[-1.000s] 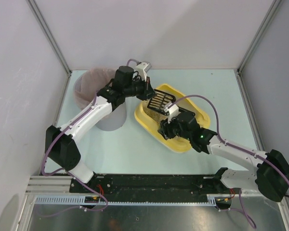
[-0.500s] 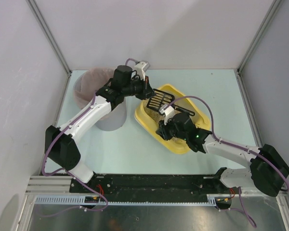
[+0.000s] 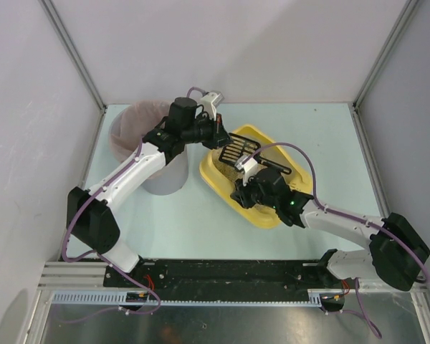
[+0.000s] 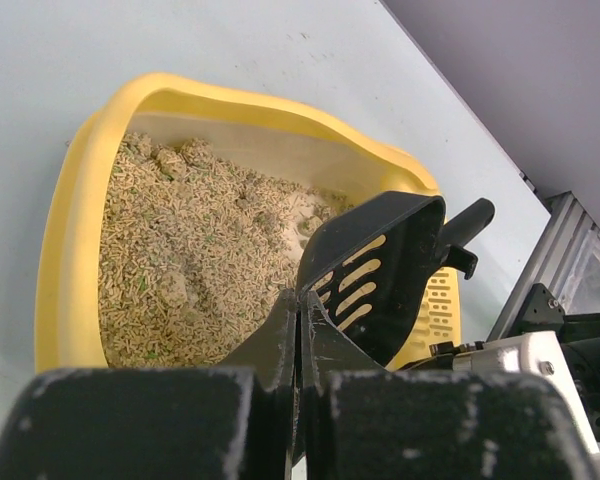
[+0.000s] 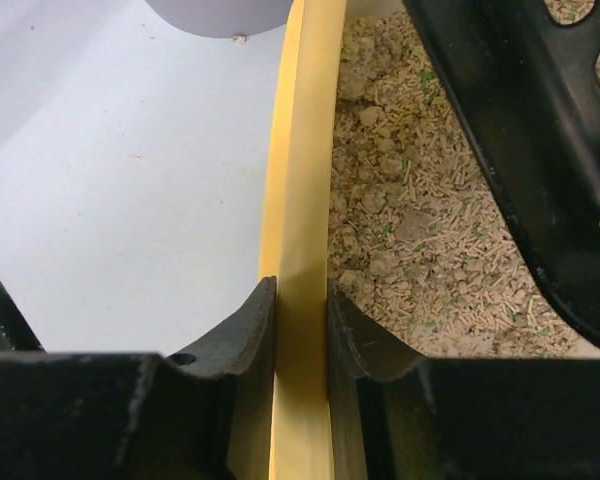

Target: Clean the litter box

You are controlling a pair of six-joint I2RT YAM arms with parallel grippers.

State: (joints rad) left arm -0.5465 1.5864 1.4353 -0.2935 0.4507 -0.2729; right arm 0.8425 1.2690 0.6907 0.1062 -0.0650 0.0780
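The yellow litter box (image 3: 261, 216) lies mid-table with beige litter (image 4: 190, 270) inside. My right gripper (image 3: 239, 192) is shut on its near-left rim (image 5: 305, 150), one finger outside the wall and one over the litter (image 5: 420, 240). My left gripper (image 3: 221, 137) is shut on the thin edge of the black slotted scoop (image 3: 238, 149), which hangs tilted above the litter. In the left wrist view the fingers (image 4: 280, 330) meet at the scoop (image 4: 380, 270), whose handle points away. The scoop (image 5: 520, 120) fills the upper right of the right wrist view.
The tall grey bin (image 3: 140, 132) with a pink liner stands just left of the litter box, under the left arm; its base (image 5: 220, 12) shows in the right wrist view. Walls enclose the pale table on three sides.
My right gripper has closed onto the litter box rim and the right arm has shifted slightly left. The left arm and scoop have barely moved.
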